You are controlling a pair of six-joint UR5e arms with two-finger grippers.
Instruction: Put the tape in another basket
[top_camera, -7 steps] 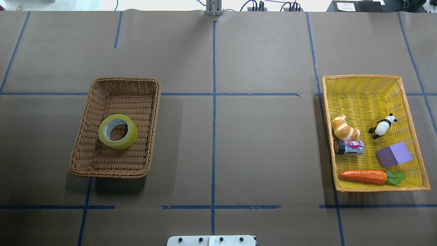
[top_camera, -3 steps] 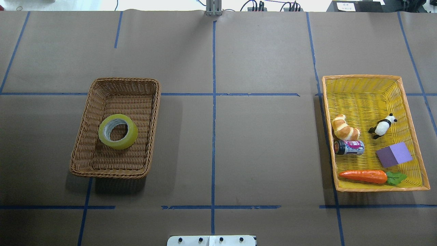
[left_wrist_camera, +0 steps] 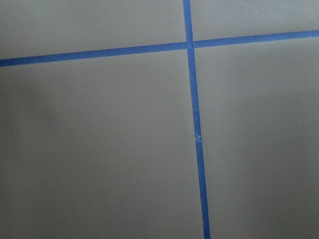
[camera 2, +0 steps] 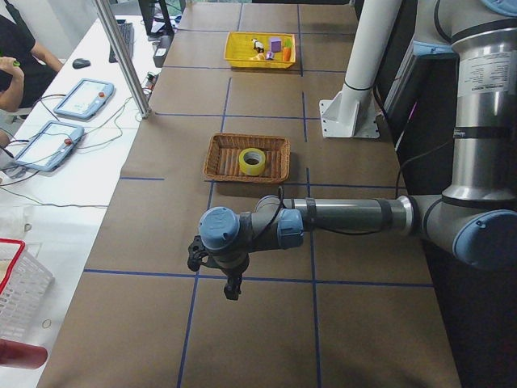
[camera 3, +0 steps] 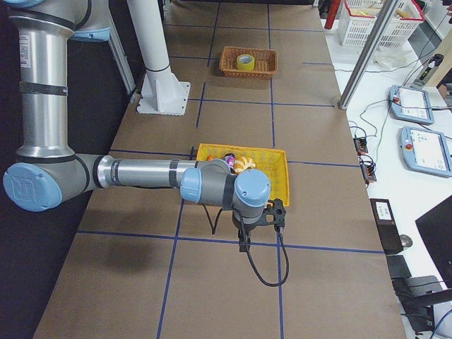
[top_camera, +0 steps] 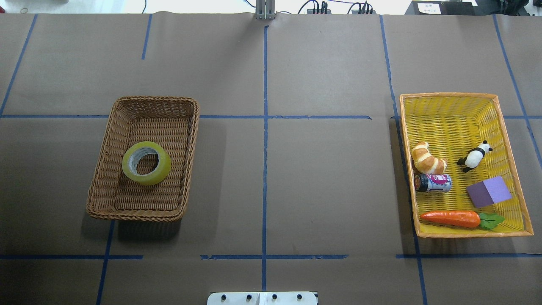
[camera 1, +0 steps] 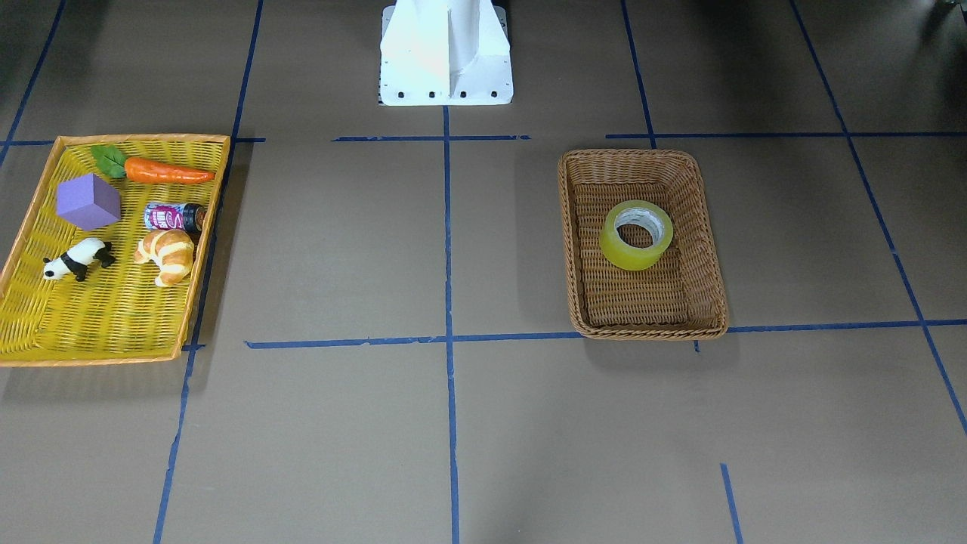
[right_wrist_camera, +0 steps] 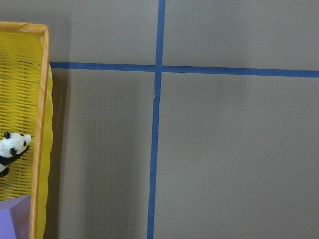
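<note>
And there was the tape [top_camera: 146, 163], lying flat with its hole facing up, around the middle of the floor of the brown basket [top_camera: 139, 101] on the left half of the tabletop [top_camera: 330, 178]. Nothing else shared that basket with it. Well apart, on the right side, the yellow tray [top_camera: 449, 106] carried the crowd: a croissant [top_camera: 427, 159] just beside a can [top_camera: 434, 183] lying on its side, a panda [top_camera: 475, 156], a purple block [top_camera: 489, 191] and a carrot [top_camera: 451, 218] along the near end. Out past the basket, the left gripper [camera 2: 232, 288] pointed down over bare tabletop crossed by blue lines [left_wrist_camera: 194, 99]. It showed only from the side, and it was open. Same story for the right gripper [camera 3: 244, 244], which hung just beyond the tray's outer edge and was open too. Neither gripper touched anything.
</note>
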